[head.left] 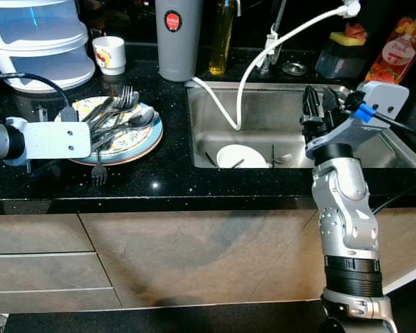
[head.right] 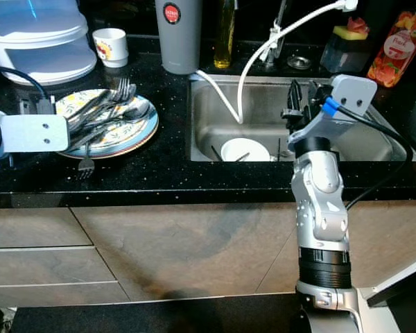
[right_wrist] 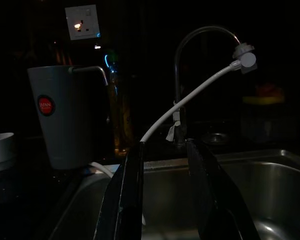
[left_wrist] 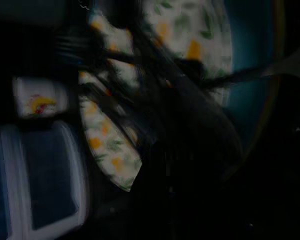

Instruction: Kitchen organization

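Right gripper (head.left: pixel 317 111) hovers spread above the sink (head.left: pixel 263 104); left gripper's state unclear at the cutlery-laden plate (head.left: pixel 149 142); sorting cutlery seems next.

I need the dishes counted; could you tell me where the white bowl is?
The white bowl lies in the sink, by the white hose, left of the right gripper.

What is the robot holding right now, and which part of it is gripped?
The right end effector is open over the sink, holding nothing. The left end effector is at the plate of cutlery; whether it grips anything cannot be told.
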Available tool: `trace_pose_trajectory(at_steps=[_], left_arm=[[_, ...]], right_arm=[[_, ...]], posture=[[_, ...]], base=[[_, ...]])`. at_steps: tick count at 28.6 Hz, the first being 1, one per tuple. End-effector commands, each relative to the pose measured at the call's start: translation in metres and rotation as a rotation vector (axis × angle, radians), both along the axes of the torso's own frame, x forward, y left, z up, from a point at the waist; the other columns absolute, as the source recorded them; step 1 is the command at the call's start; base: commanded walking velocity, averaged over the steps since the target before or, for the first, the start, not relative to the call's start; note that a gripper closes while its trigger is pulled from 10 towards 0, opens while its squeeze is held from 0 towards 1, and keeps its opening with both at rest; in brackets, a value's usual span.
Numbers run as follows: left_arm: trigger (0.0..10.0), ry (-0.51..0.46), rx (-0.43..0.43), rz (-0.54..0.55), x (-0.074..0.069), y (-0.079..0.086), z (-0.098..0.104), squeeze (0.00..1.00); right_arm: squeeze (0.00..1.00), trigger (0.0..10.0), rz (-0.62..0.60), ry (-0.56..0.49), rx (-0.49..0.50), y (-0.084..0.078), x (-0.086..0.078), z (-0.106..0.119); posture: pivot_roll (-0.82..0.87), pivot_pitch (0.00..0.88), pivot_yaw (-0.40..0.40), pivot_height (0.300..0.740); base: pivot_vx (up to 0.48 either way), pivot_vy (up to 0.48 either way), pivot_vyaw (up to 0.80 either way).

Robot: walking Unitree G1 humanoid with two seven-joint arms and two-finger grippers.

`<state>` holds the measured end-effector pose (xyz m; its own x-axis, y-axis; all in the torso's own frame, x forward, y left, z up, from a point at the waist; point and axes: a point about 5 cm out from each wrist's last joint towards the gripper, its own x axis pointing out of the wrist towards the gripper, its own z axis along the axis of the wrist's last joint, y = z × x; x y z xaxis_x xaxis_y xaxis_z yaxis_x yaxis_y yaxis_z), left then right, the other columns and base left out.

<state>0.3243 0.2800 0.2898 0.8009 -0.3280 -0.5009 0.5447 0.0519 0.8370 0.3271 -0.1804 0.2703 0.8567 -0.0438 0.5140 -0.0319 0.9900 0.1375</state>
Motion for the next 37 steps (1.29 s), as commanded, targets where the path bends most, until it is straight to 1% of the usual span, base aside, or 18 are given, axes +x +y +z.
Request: trace_pose_trajectory(at_steps=[1,2,5,6,7,8,9,13,16,20,26,30,31,32,33,34,35,37], left_arm=[[0.0,-0.007,-0.013,-0.028,0.0,-0.006,0.003,0.0],[0.0,-0.072,-0.046,-0.06,-0.001,-0.013,0.02,0.0],[0.0,-0.146,-0.082,-0.082,-0.002,-0.02,0.038,0.0],[4.0,-0.207,-0.09,-0.099,-0.003,-0.026,0.049,0.0],[4.0,-0.247,-0.094,-0.11,-0.005,-0.029,0.057,0.0],[10.0,-0.296,-0.11,-0.126,-0.006,-0.034,0.066,0.0],[10.0,-0.363,-0.131,-0.147,-0.007,-0.04,0.077,0.0],[10.0,-0.449,-0.162,-0.163,-0.008,-0.048,0.088,0.0],[10.0,-0.503,-0.244,-0.162,-0.002,-0.057,0.083,0.0],[10.0,-0.514,-0.305,-0.151,0.003,-0.062,0.077,0.0],[10.0,-0.589,-0.454,-0.233,0.016,-0.103,0.058,0.0],[10.0,-0.589,-0.545,-0.259,0.031,-0.135,0.037,0.0],[10.0,-0.569,-0.611,-0.259,0.037,-0.148,0.029,0.0],[10.0,-0.569,-0.611,-0.259,0.037,-0.148,0.029,0.0],[10.0,-0.472,-0.789,-0.248,0.047,-0.172,0.014,0.0],[10.0,-0.39,-0.903,-0.238,0.05,-0.182,0.008,0.0],[10.0,-0.39,-0.903,-0.238,0.05,-0.182,0.008,0.0],[10.0,-0.239,-1.106,-0.193,0.057,-0.199,0.0,0.0]], right_arm=[[0.0,10.0,-0.005,-0.014,0.006,-0.001,-0.001,0.003],[0.0,10.0,-0.004,-0.014,0.007,-0.002,-0.001,0.003],[0.0,10.0,-0.004,-0.014,0.008,-0.002,-0.001,0.003],[0.0,10.0,-0.002,-0.014,0.008,-0.001,0.0,0.003],[0.0,10.0,-0.001,-0.014,0.007,-0.001,0.0,0.003],[0.0,10.0,0.0,-0.014,0.007,-0.001,0.0,0.003],[0.0,10.0,0.0,-0.015,0.008,-0.001,0.0,0.003],[0.0,10.0,0.001,-0.016,0.008,-0.001,0.001,0.004],[0.0,10.0,-0.001,-0.018,0.007,-0.001,0.001,0.004],[0.0,10.0,-0.005,-0.019,0.007,-0.002,0.0,0.005],[0.0,10.0,-0.011,-0.02,0.002,-0.004,0.001,0.006],[0.0,10.0,-0.014,-0.022,0.001,-0.004,0.001,0.006],[0.0,10.0,-0.018,-0.023,0.0,-0.004,0.0,0.006],[0.0,10.0,-0.018,-0.023,0.0,-0.004,0.0,0.006],[0.0,10.0,-0.026,-0.025,-0.002,-0.006,-0.001,0.007],[0.0,10.0,-0.031,-0.027,-0.003,-0.007,-0.002,0.007],[0.0,10.0,-0.031,-0.027,-0.003,-0.007,-0.002,0.007],[0.0,10.0,-0.041,-0.03,-0.003,-0.008,-0.003,0.008]], posture=[[0.11,0.053,-0.05,0.74],[0.11,0.053,-0.052,0.74],[0.11,0.053,-0.055,0.74],[0.11,0.052,-0.055,0.74],[0.11,0.052,-0.055,0.74],[0.11,0.05,-0.056,0.74],[0.11,0.05,-0.057,0.74],[0.11,0.047,-0.057,0.74],[0.11,0.046,-0.056,0.74],[0.1,0.045,-0.058,0.74],[0.1,0.043,-0.063,0.74],[0.09,0.039,-0.061,0.74],[0.07,0.036,-0.058,0.74],[0.07,0.036,-0.058,0.74],[0.05,0.031,-0.051,0.74],[0.05,0.031,-0.048,0.74],[0.05,0.031,-0.048,0.74],[0.04,0.029,-0.042,0.74]], base=[[0.0,0.0,0.0],[0.0,0.0,0.0],[0.0,0.0,0.0],[0.0,0.0,0.0],[0.0,0.0,0.0],[0.0,0.0,0.0],[0.0,0.0,0.0],[0.0,0.0,0.0],[0.0,0.0,0.0],[0.0,0.0,0.0],[0.0,0.0,0.0],[0.0,0.0,0.0],[0.0,0.0,0.0],[0.0,0.0,0.0],[0.0,0.0,0.0],[0.0,0.0,0.0],[0.0,0.0,0.0],[0.0,0.0,0.0]])
